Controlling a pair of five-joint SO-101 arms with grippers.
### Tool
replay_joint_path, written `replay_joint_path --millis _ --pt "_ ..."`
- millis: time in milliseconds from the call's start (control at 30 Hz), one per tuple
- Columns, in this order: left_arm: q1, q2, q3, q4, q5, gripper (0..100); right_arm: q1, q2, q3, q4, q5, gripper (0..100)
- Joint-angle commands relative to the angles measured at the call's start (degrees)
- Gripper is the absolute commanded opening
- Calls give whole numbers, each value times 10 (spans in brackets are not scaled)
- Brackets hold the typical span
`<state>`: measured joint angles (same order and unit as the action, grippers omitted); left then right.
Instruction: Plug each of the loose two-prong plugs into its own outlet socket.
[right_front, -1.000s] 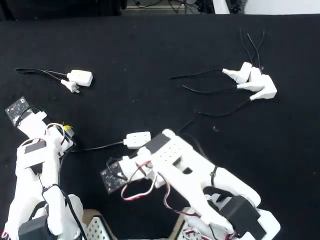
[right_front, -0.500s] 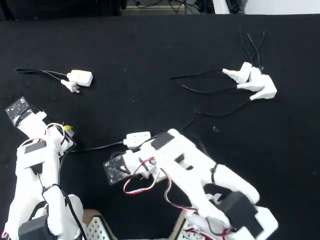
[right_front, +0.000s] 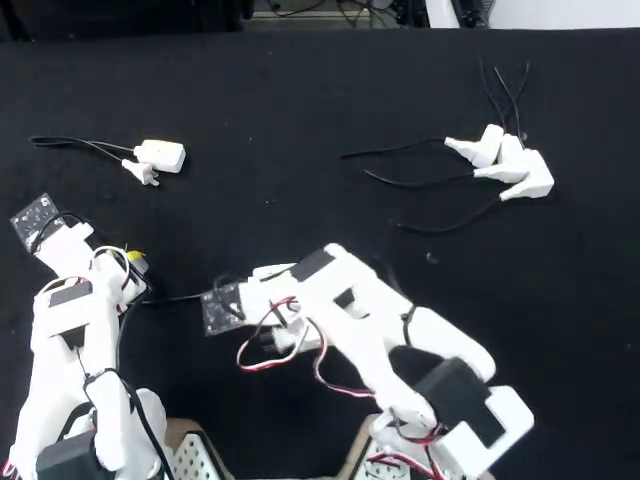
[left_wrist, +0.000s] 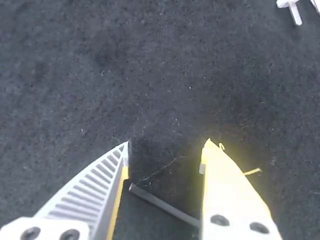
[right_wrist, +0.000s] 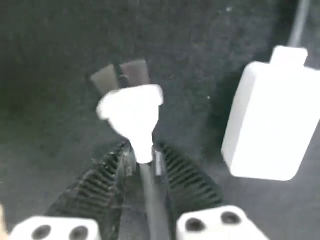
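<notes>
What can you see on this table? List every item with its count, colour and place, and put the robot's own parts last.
table: one, black, under everything.
far-left socket: one, white, far left of the table.
small plug: one, white with a black cord, right beside the far-left socket.
middle socket: one, white, mid-table by the right arm's wrist.
held plug: one, white with two grey prongs, in the right gripper.
cluster: white plug pieces with black cords, far right; count unclear.
black cord: one, between the left gripper's fingers.
left gripper: one, white and yellow, open.
right gripper: one, dark ribbed fingers, shut on the held plug.
</notes>
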<state>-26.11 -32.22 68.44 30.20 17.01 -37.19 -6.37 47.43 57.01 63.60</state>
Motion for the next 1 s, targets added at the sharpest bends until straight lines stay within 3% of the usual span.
replay_joint_path --millis 0,67,233,400,567,767,967 --pt "5 -8 -29 -5 4 234 18 -81 -21 64 -25 11" --pt "5 -8 -29 -5 4 234 19 -148 -17 112 -35 10" --pt "5 -8 -29 -6 4 234 41 -296 -5 170 -156 10" --pt "6 -9 -29 -6 4 234 117 -327 23 156 -166 10" --pt "52 -14 -29 -4 2 236 133 -326 35 42 -230 11" --pt "129 -14 -26 -3 -81 235 127 -326 83 -131 -315 11" --pt "146 -15 -37 -2 -79 235 88 -326 145 -264 -413 11"
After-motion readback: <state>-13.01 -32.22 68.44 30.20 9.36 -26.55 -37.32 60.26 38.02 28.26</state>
